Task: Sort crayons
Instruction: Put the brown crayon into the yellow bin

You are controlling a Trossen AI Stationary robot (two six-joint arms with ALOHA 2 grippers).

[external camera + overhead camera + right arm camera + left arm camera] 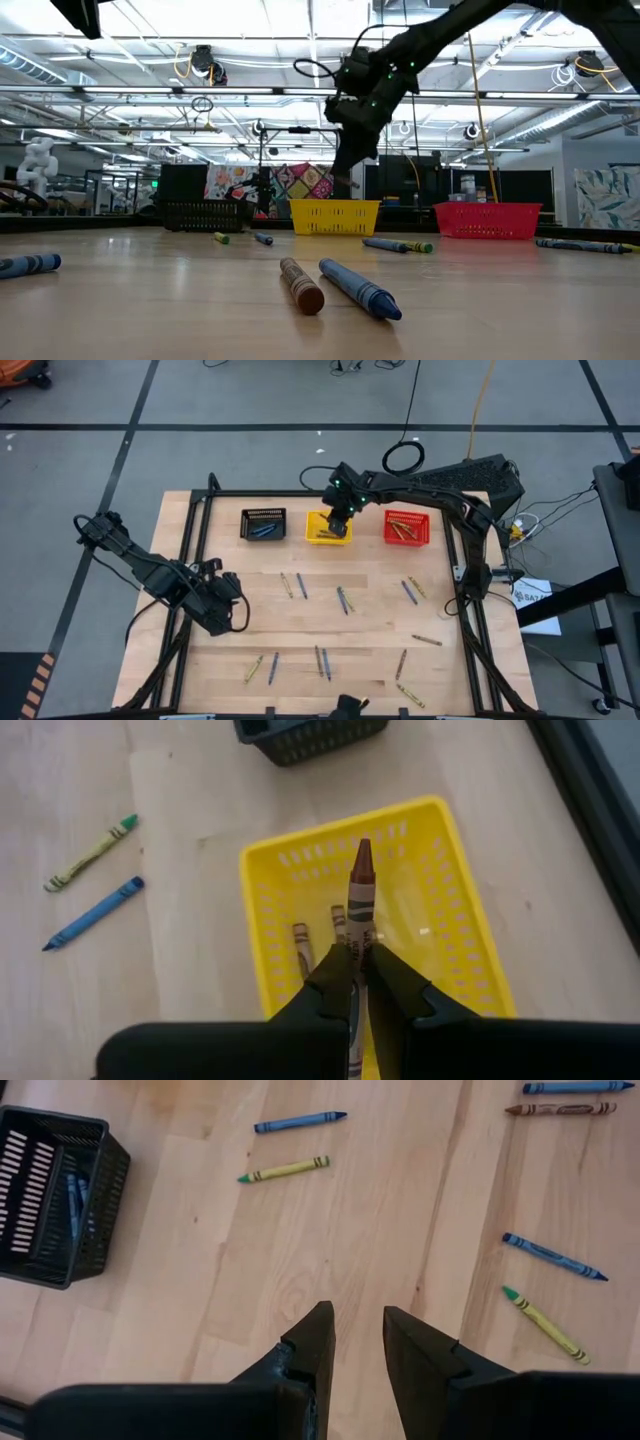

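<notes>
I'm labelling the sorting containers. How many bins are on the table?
3, in a row along the table's far edge: black bin on the left, yellow bin in the middle under the right gripper, red bin on the right. None appear hidden.

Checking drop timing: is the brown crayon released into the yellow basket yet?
No. Right gripper is shut on the brown crayon above the yellow plastic basket.

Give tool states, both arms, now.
Left tool: open, empty, above bare table.
Right tool: shut on brown crayon, over yellow bin.
</notes>
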